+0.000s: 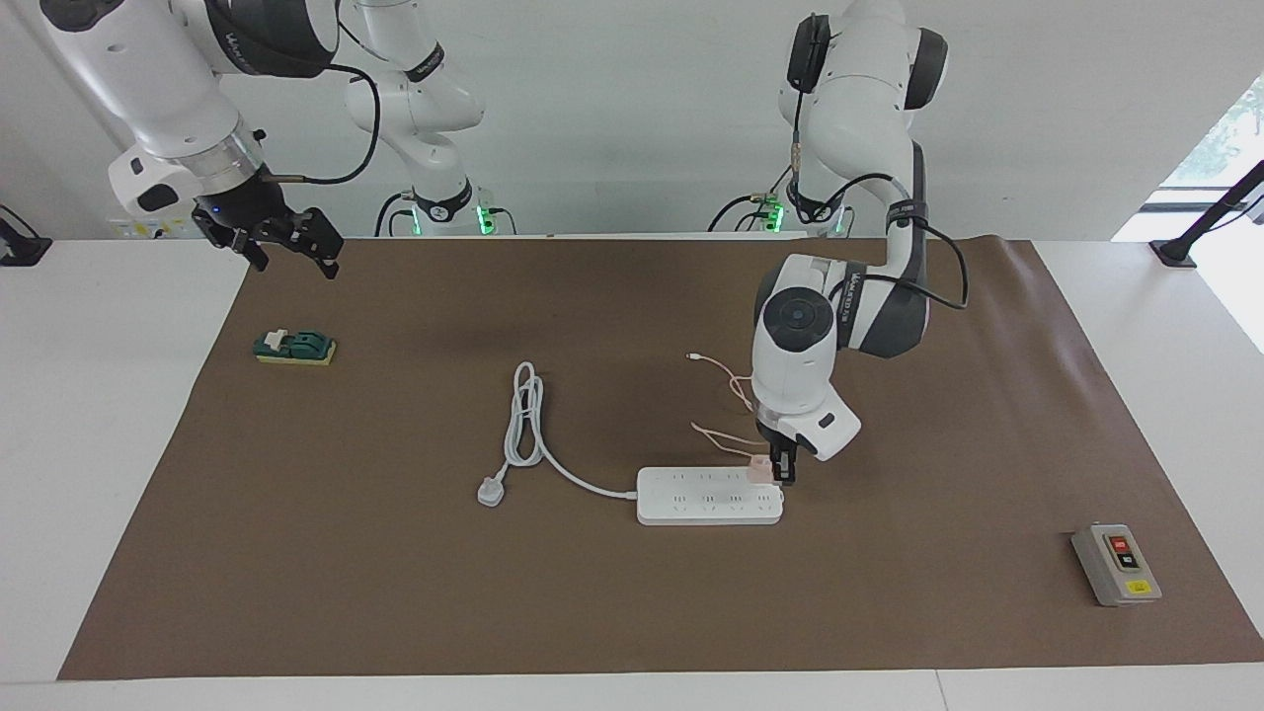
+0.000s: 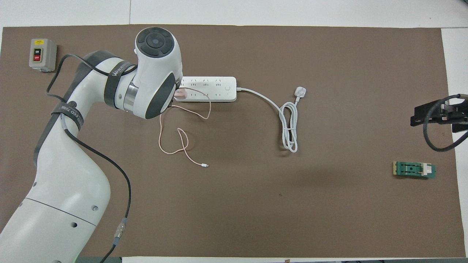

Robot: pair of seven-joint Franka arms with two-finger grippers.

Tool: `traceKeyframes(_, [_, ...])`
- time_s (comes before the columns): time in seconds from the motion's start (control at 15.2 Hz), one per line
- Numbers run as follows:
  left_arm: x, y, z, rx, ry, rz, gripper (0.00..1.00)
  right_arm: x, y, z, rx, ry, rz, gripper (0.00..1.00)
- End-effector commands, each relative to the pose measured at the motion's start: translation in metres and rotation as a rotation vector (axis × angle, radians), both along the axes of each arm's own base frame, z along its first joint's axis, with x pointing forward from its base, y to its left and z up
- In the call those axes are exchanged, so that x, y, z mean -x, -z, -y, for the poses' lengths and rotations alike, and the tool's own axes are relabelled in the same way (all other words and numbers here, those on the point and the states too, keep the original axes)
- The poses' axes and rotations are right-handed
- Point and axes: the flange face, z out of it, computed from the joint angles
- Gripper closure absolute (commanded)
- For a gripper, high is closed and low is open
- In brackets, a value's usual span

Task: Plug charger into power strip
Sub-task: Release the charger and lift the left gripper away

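The white power strip (image 1: 709, 496) lies flat in the middle of the brown mat and also shows in the overhead view (image 2: 212, 88). The pale pink charger (image 1: 758, 470) sits on the strip's end toward the left arm's end of the table, over the row of sockets nearer to the robots; it also shows in the overhead view (image 2: 180, 95). Its thin pink cable (image 1: 726, 395) loops over the mat toward the robots (image 2: 182, 146). My left gripper (image 1: 781, 474) points down right beside the charger, touching or almost touching it; in the overhead view the wrist hides it. My right gripper (image 1: 296, 252) waits, open and empty, raised near the mat's edge (image 2: 438, 113).
The strip's thick white cord and three-pin plug (image 1: 491, 491) lie coiled toward the right arm's end (image 2: 300, 91). A grey box with red and black buttons (image 1: 1116, 563) stands at the mat's corner (image 2: 42, 54). A green block (image 1: 294, 347) (image 2: 414, 170) lies below the right gripper.
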Motion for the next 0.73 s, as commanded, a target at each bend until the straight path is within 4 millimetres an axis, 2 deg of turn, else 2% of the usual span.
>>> traceKeyframes(0.0, [-0.002,-0.057,-0.032,0.052,-0.010,0.000,0.00,0.004,-0.005,0.001,0.010,-0.021,-0.006,0.00])
traceKeyframes(0.2, [-0.001,-0.092,-0.048,0.078,0.029,0.028,0.00,0.004,-0.004,0.001,0.010,-0.021,-0.009,0.00])
traceKeyframes(0.46, [0.013,-0.132,-0.077,0.074,0.262,-0.032,0.00,0.004,-0.005,0.002,0.012,-0.020,-0.007,0.00])
traceKeyframes(0.66, [0.026,-0.164,-0.126,0.089,0.460,-0.099,0.00,0.004,-0.005,0.002,0.012,-0.021,-0.008,0.00])
